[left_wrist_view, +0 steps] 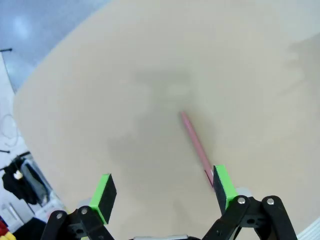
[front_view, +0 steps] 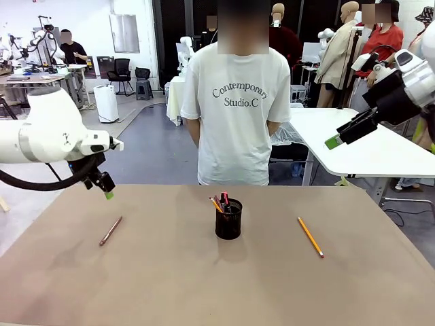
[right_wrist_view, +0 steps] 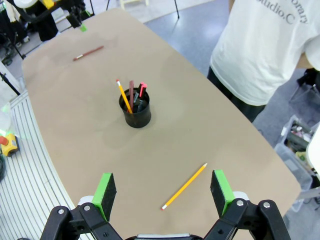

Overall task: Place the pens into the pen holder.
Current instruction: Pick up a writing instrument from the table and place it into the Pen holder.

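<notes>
The black mesh pen holder [front_view: 228, 219] stands mid-table with several pens in it; the right wrist view shows the holder [right_wrist_view: 135, 110] with a yellow, a brown and a red-tipped pen upright inside. A brownish-pink pen [front_view: 110, 231] lies on the table at the left, and its pink shaft [left_wrist_view: 196, 146] runs below my open left gripper [left_wrist_view: 163, 191]. That left gripper [front_view: 107, 191] hovers above the table, up and slightly left of this pen. A yellow pencil [front_view: 310, 237] lies at the right; this pencil [right_wrist_view: 184, 186] sits ahead of my open right gripper [right_wrist_view: 163, 191], not under it. The right gripper [front_view: 336, 139] is raised high off the table.
A person in a white T-shirt [front_view: 235, 115] stands at the table's far edge behind the holder, arms behind the back. A white table [front_view: 367, 142] stands behind at the right. The brown tabletop [front_view: 204, 285] is bare around the pens.
</notes>
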`<action>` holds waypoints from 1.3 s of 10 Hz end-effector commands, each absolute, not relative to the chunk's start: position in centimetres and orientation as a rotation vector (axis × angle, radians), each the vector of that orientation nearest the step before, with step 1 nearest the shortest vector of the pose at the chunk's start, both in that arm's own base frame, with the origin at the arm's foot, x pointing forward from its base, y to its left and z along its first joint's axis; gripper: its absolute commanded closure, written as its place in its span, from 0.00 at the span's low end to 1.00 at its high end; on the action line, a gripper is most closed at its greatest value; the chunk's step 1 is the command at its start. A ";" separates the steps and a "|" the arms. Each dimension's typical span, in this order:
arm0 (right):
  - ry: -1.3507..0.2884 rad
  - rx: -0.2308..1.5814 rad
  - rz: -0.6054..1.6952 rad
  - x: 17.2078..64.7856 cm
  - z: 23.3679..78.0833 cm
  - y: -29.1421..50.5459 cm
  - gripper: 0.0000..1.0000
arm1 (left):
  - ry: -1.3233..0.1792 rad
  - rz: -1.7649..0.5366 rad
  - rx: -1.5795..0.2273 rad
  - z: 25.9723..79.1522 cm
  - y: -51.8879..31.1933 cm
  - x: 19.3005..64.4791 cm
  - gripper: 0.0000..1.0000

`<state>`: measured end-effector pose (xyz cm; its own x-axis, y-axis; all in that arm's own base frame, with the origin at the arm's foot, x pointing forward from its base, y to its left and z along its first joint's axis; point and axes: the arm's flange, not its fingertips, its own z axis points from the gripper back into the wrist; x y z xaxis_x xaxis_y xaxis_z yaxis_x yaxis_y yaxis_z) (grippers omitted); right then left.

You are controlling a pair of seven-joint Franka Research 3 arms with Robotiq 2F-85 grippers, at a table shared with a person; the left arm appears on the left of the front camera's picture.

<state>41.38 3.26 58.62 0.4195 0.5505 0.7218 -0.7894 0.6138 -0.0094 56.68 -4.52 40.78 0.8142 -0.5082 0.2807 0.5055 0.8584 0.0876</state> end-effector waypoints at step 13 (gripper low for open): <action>-0.759 0.382 0.848 41.4 58.7 3.4 0.00 | -0.110 -0.255 0.073 35.8 -8.9 58.8 0.00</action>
